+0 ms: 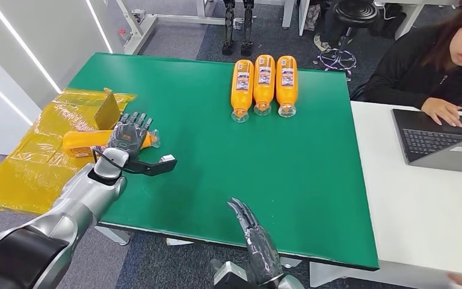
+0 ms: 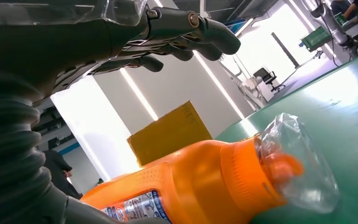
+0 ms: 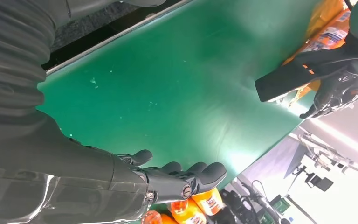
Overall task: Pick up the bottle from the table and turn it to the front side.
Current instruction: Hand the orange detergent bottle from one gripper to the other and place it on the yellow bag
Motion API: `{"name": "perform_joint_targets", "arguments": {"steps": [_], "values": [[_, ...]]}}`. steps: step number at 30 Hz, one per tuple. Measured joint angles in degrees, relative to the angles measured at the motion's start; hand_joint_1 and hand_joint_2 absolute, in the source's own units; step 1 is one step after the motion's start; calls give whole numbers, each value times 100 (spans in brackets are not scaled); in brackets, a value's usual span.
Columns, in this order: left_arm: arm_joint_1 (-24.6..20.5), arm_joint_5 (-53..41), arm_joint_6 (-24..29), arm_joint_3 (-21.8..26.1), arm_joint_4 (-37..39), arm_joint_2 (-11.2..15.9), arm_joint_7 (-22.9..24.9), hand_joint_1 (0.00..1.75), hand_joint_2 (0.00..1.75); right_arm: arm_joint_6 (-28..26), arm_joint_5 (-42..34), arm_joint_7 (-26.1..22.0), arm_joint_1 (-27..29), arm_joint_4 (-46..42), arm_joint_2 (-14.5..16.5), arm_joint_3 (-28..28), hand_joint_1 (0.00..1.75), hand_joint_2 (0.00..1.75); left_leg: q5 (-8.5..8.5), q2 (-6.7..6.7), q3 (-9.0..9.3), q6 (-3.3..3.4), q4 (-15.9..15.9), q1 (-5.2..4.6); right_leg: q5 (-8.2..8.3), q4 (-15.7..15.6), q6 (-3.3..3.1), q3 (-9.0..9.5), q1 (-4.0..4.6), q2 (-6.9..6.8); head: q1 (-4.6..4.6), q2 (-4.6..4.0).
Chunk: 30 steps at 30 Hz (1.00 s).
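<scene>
An orange bottle (image 1: 81, 142) with a clear cap (image 2: 298, 163) lies on its side at the left edge of the green table (image 1: 246, 162). In the left wrist view the bottle (image 2: 200, 182) shows part of a label. My left hand (image 1: 129, 133) hovers over the bottle's cap end with its fingers (image 2: 177, 32) spread above it, apart from the bottle. Over the table's front edge, my right hand (image 1: 255, 238) is open, fingers straight and holding nothing. The right wrist view shows that hand (image 3: 168, 179) above the bare green surface.
Three more orange bottles (image 1: 264, 81) lie side by side at the table's far edge. A yellow box (image 1: 105, 109) and crinkled yellow plastic sheeting (image 1: 30, 156) sit on the left part of the table. A person (image 1: 433, 60) works at a laptop (image 1: 445, 141) on the white table to the right.
</scene>
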Motion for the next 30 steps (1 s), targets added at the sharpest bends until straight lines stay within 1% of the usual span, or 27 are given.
{"name": "perform_joint_targets", "arguments": {"steps": [3, 4, 7, 10, 12, 14, 17, 20, 24, 26, 30], "values": [[-4, 19, 266, 17, 0, -7, 22, 0, 175, 11, -7, -4, 14, -19, -3, -10, 0, 175, 0, 0, 0, 0, 0, 0, 0, -1, 0, 0, 0, 0, 1, 0], [-9, 58, 472, 40, -1, -22, 21, 0, 175, 15, -7, -5, 17, -21, -3, -15, 0, 175, 0, 0, 0, 0, 1, 0, 0, -2, 0, -1, 0, 0, 1, 0], [-29, 192, 1311, 152, -48, -127, -82, 0, 175, 10, -4, -7, 38, -26, -2, -40, 0, 175, 0, -2, 1, 0, 2, -1, 0, -3, 0, 0, -1, -2, 1, 0], [-26, 424, 1925, 293, -188, -290, -407, 0, 175, 0, 20, -3, 67, -35, -2, -77, 0, 175, 0, -6, 0, 0, 2, -2, 0, -3, 1, 3, -1, -5, 1, 0], [-18, 553, 2139, 390, -296, -406, -585, 0, 175, -4, 28, -1, 87, -45, -3, -103, 0, 175, 0, -4, -1, 1, 2, -2, 1, -3, 1, 4, -1, -4, 1, 0], [-4, 631, 2207, 463, -395, -489, -698, 0, 175, -9, 34, 1, 111, -55, -2, -131, 0, 175, -1, 2, 0, 1, 2, -2, 1, -3, 1, 3, -2, 0, 1, 0], [85, 815, 2347, 576, -645, -600, -1085, 0, 175, -29, 110, 11, 160, -81, -2, -184, 0, 175, -1, 1, 2, 1, 2, -2, 1, -5, 1, 1, -1, -1, 0, 0], [326, 983, 2226, 648, -1163, -751, -1320, 0, 175, -93, 274, 60, 251, -166, -2, -279, 0, 175, -1, -8, 0, 1, 2, -1, -1, -5, 1, 3, -1, -9, 2, 0], [858, 1647, 1685, 651, -2341, -913, -1716, 0, 175, -193, 462, 106, 438, -342, -9, -471, 0, 175, -6, 4, 0, -2, 1, -2, -1, -6, 1, 1, -2, 4, 1, 0], [1153, 2236, 1360, 625, -3040, -955, -1992, 0, 175, -304, 559, 117, 545, -437, -21, -587, 0, 175, -8, 5, -1, -1, 1, -3, -1, -8, 2, 1, -2, 5, 1, 0], [1885, 4141, 391, 444, -4666, -946, -2758, 0, 175, -763, 678, 103, 768, -647, -111, -914, 0, 175, -13, 3, -3, 2, 1, -3, -4, -9, 4, 1, -2, 2, 0, 0]]}}
